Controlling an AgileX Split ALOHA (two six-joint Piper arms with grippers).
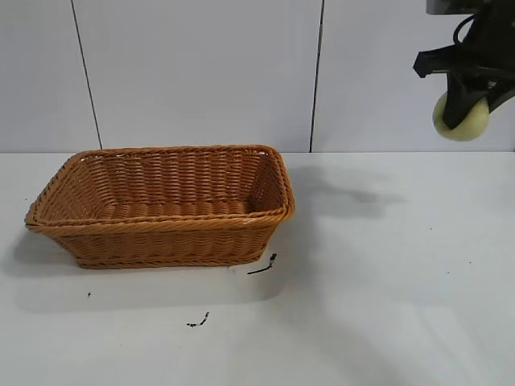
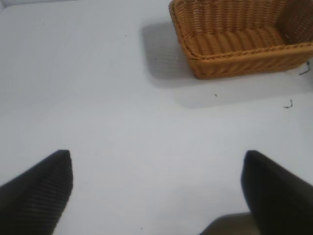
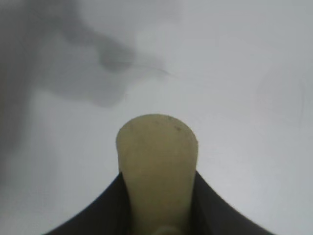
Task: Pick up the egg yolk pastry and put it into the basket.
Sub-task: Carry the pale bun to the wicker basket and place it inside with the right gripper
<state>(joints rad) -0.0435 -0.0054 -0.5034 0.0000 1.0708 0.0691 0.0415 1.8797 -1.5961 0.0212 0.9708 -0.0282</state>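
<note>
The pale yellow-green egg yolk pastry (image 1: 461, 119) hangs high above the table at the far right, pinched in my right gripper (image 1: 468, 108), which is shut on it. From the right wrist, the egg yolk pastry (image 3: 157, 161) stands squeezed between the two dark fingers (image 3: 105, 210), well clear of the white table. The orange-brown wicker basket (image 1: 161, 233) sits on the table at the left and holds nothing that I can see. My left gripper (image 2: 156, 186) is open over bare table, with the basket (image 2: 239, 58) some way ahead of it.
The white table (image 1: 386, 305) carries small black marks (image 1: 262, 268) near the basket's front corner. A pale panelled wall (image 1: 201, 72) closes the back.
</note>
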